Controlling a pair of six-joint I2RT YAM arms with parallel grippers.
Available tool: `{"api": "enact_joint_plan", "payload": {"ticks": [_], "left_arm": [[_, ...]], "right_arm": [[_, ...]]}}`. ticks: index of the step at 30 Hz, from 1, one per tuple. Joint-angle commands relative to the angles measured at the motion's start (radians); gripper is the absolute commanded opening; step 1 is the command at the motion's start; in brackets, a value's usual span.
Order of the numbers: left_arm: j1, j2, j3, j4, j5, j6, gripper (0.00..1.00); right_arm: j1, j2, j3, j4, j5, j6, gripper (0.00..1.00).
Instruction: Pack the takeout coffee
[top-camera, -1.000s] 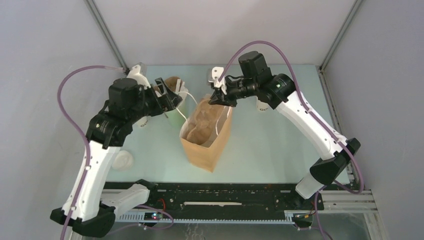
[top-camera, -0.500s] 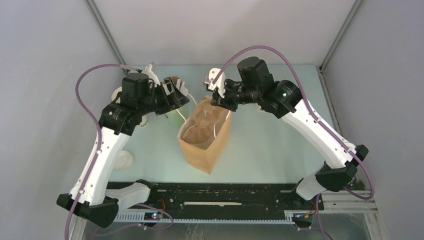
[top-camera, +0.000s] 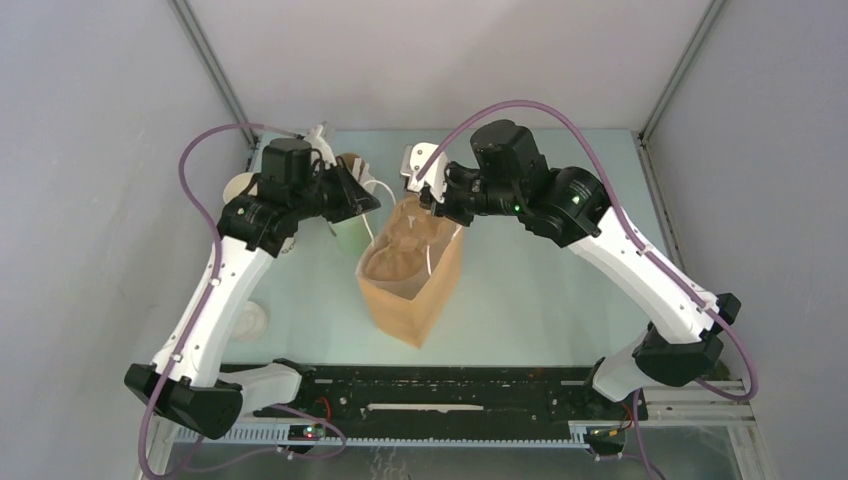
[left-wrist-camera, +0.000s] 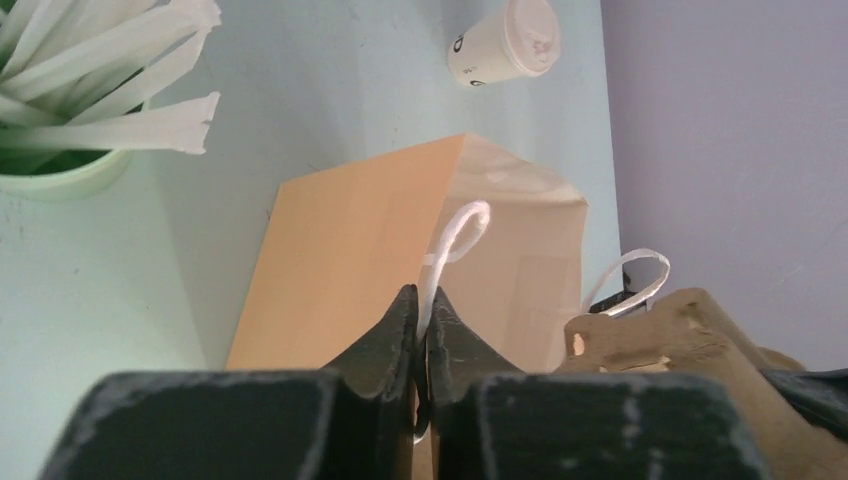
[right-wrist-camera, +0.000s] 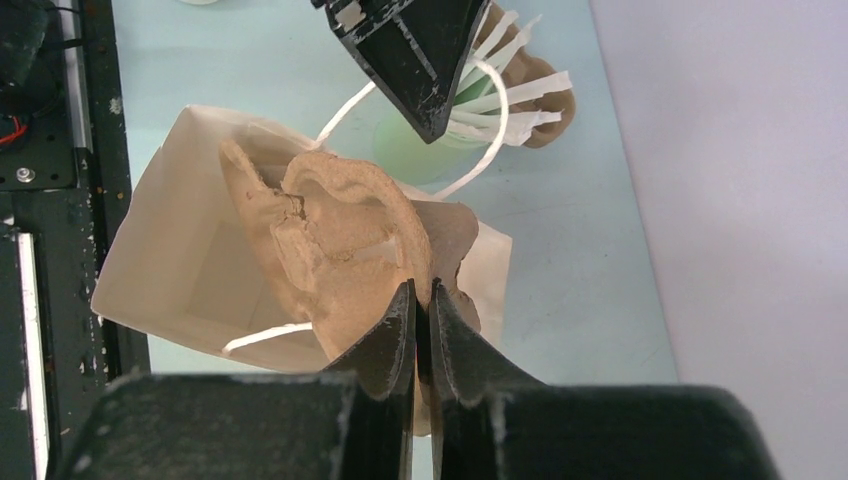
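Note:
The takeout coffee (left-wrist-camera: 505, 45), a small cream cup with a white lid, stands on the table beyond the brown paper bag (left-wrist-camera: 340, 260); in the top view the right arm hides it. The bag (top-camera: 415, 300) stands open at the middle of the table, with a brown pulp cup carrier (right-wrist-camera: 340, 220) sticking out of its mouth. My left gripper (left-wrist-camera: 425, 300) is shut on the bag's white handle loop (left-wrist-camera: 460, 235) at the bag's left rim (top-camera: 365, 200). At the bag's far rim my right gripper (right-wrist-camera: 422, 295) is shut on the carrier's edge (top-camera: 440, 205).
A pale green cup of white sticks (top-camera: 350, 235) stands right beside the bag's left side, under the left gripper. A loose white lid (top-camera: 245, 320) lies near the left arm. Another cream cup (top-camera: 238, 187) sits at the far left. Grey walls close in the table.
The left gripper's jaws have shut on the bag's white handle. The left arm has shifted a little right, and the right gripper has kept its hold on the carrier.

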Motion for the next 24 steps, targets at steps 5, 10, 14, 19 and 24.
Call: {"api": "enact_joint_plan", "payload": {"ticks": [5,10,14,19,24], "left_arm": [[-0.097,-0.068,0.034,0.186,0.112,0.086,0.00],[-0.200,-0.048,0.047,0.254,0.165,0.103,0.00],[-0.261,-0.036,0.031,0.275,0.151,0.103,0.00],[-0.298,-0.093,-0.083,0.345,0.166,0.068,0.00],[-0.321,-0.160,-0.207,0.421,0.195,0.052,0.00]], "right_arm": [[0.018,-0.074,0.055,-0.059,0.089,0.022,0.00],[0.019,-0.138,0.032,-0.135,0.184,0.146,0.00],[0.019,-0.244,-0.075,-0.168,0.224,0.216,0.00],[0.019,-0.392,-0.305,-0.076,0.238,0.355,0.00],[0.019,-0.456,-0.468,0.022,0.197,0.533,0.00]]}}
